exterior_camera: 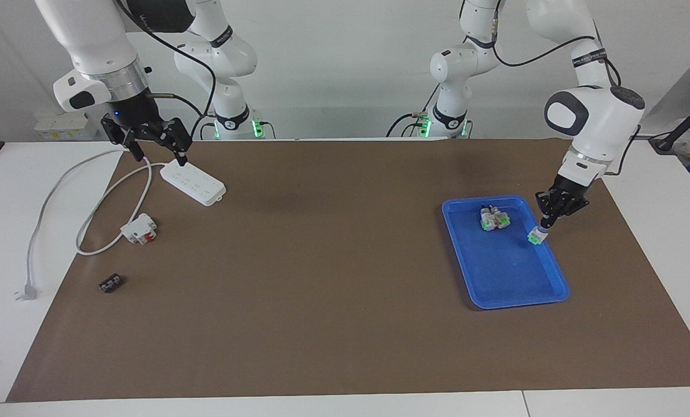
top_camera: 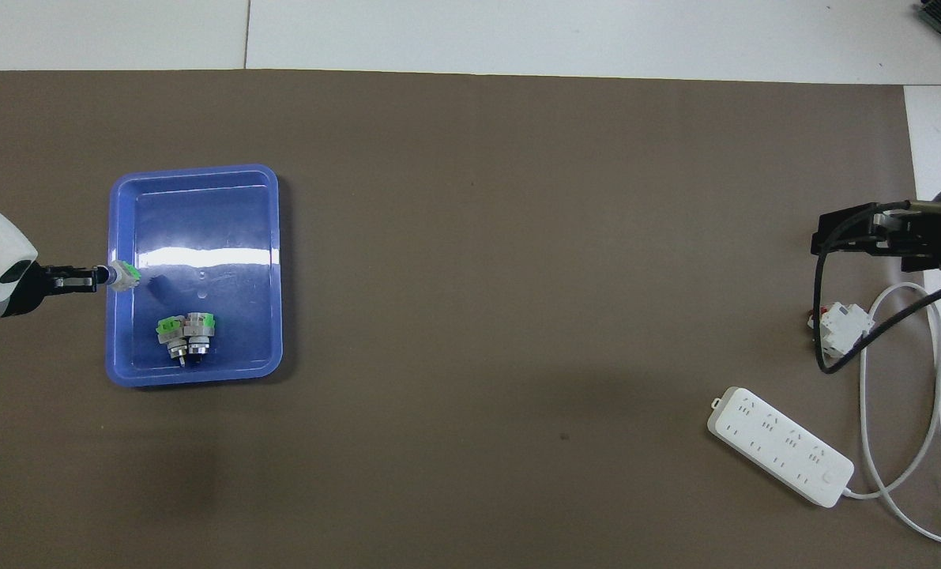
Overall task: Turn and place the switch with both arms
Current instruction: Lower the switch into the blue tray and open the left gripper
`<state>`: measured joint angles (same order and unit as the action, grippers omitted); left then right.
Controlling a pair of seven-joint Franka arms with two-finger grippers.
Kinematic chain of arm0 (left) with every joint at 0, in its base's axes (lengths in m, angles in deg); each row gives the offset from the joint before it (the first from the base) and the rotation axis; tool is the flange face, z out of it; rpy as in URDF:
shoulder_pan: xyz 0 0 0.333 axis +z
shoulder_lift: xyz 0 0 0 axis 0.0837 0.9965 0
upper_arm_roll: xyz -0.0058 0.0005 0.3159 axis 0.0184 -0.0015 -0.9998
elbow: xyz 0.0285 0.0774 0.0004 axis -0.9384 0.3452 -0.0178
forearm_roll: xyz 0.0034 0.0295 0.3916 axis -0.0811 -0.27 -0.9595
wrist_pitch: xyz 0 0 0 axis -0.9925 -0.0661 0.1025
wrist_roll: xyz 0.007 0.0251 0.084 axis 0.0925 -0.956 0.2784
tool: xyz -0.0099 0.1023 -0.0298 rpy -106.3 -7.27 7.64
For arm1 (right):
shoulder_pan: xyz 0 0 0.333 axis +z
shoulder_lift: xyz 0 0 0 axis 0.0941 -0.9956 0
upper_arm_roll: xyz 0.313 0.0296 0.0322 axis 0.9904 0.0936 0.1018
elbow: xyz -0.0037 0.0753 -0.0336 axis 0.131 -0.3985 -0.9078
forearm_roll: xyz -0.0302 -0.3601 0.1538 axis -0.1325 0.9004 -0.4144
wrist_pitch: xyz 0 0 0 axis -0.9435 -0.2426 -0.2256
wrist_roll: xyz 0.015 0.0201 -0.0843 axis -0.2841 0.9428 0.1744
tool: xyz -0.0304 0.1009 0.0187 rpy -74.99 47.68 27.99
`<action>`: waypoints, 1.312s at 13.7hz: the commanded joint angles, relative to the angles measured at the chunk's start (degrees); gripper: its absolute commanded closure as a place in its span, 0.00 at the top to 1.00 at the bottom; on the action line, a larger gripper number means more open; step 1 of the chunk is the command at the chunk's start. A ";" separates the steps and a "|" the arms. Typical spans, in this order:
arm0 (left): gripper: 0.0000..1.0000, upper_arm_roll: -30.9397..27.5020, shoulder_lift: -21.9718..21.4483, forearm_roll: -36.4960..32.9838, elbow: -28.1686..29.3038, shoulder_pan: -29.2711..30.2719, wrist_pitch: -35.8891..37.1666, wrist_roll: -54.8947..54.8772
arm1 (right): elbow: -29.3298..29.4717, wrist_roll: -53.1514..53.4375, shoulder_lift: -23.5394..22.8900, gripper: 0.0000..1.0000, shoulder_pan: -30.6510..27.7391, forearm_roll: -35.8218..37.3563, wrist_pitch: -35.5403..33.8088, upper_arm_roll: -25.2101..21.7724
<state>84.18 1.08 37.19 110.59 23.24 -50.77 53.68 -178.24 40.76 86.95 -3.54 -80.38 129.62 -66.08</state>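
My left gripper (exterior_camera: 544,225) is clenched on the switch (exterior_camera: 535,236), pinching it by its knob end so the green-patched body hangs below my fingertips. From across the bench the switch sits in the air over the tray's (exterior_camera: 553,263) long rim toward my left arm's end. From above, the same gripper (top_camera: 91,278) reaches in level with the switch (top_camera: 125,276) right on that rim line, and how high it hangs cannot be read there.

The cluster of similar switches (exterior_camera: 493,219) lies in the tray, nearer to me than the held one. From above, their silver collars and dark tips show, pointing toward me (top_camera: 186,333).

My right gripper (exterior_camera: 156,142) hangs with its fingers spread, grasping nothing, high up beyond the white power strip (exterior_camera: 193,182). From above only its black tip (top_camera: 873,234) shows at the frame's edge. The white block with red parts (top_camera: 840,326) lies beside the strip's looping cable (exterior_camera: 98,205). Only the view across the bench shows a small dark part (exterior_camera: 110,283) and the plug (exterior_camera: 27,291).
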 commanded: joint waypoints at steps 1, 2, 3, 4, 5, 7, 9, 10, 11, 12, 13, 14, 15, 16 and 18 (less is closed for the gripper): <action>0.00 0.00 0.33 -1.17 0.75 0.02 -1.85 -0.32 | 0.55 0.96 -0.51 1.00 0.34 1.33 -1.67 0.66; 0.00 0.00 0.33 -1.17 0.66 0.19 -1.59 -0.32 | -0.42 1.04 -0.16 1.00 0.34 1.33 -1.68 1.19; 0.13 0.00 0.33 -1.17 0.66 0.54 -1.42 -0.49 | -0.61 1.13 0.11 1.00 0.34 1.33 -1.68 1.72; 0.28 0.00 0.33 -1.17 0.49 0.54 -1.24 -0.93 | -0.61 1.04 0.11 1.00 0.34 1.33 -1.68 1.72; 0.43 -0.09 0.33 -1.35 0.14 0.54 -0.72 -1.02 | -0.61 1.04 0.11 1.00 0.34 1.33 -1.68 1.72; 0.64 0.00 1.02 -4.93 -2.92 0.54 3.31 -1.02 | -0.87 1.04 0.11 1.00 0.51 1.33 -1.59 1.72; 0.69 0.09 1.99 -6.36 -6.79 0.11 8.32 -0.67 | -0.87 1.13 0.11 1.00 0.51 1.33 -1.59 1.72; 0.72 0.00 2.08 -6.36 -7.15 -0.42 8.78 -0.15 | -0.87 1.22 0.11 1.00 0.51 1.33 -1.59 1.72; 0.72 0.09 2.08 -6.36 -7.16 -0.68 8.78 0.47 | -0.87 1.22 0.11 1.00 0.51 1.33 -1.33 1.63; 0.72 0.17 2.08 -6.36 -7.16 -1.64 8.87 1.95 | -0.87 1.22 0.11 1.00 0.51 1.33 -0.80 1.72; 0.72 0.09 2.00 -6.36 -7.16 -2.78 9.04 3.88 | -0.87 1.04 0.02 1.00 0.51 1.33 -0.45 1.72; 0.72 0.09 2.00 -6.36 -7.16 -3.84 9.48 5.64 | -0.87 1.04 0.02 1.00 0.60 1.33 -0.10 1.72; 0.72 0.00 2.00 -6.44 -7.33 -5.07 10.27 6.88 | -0.87 0.95 0.02 1.00 0.60 1.33 0.43 1.72; 0.72 0.00 1.91 -6.45 -7.77 -6.04 11.32 7.84 | -0.87 0.95 0.02 1.00 0.60 1.33 0.34 1.89; 0.72 0.00 1.91 -6.53 -12.05 -7.97 17.70 11.26 | -0.87 0.95 0.02 1.00 0.69 1.33 -0.18 1.90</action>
<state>84.72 2.13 32.36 103.61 17.20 -39.27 61.16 -178.54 40.76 86.67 -3.22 -80.38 128.99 -64.36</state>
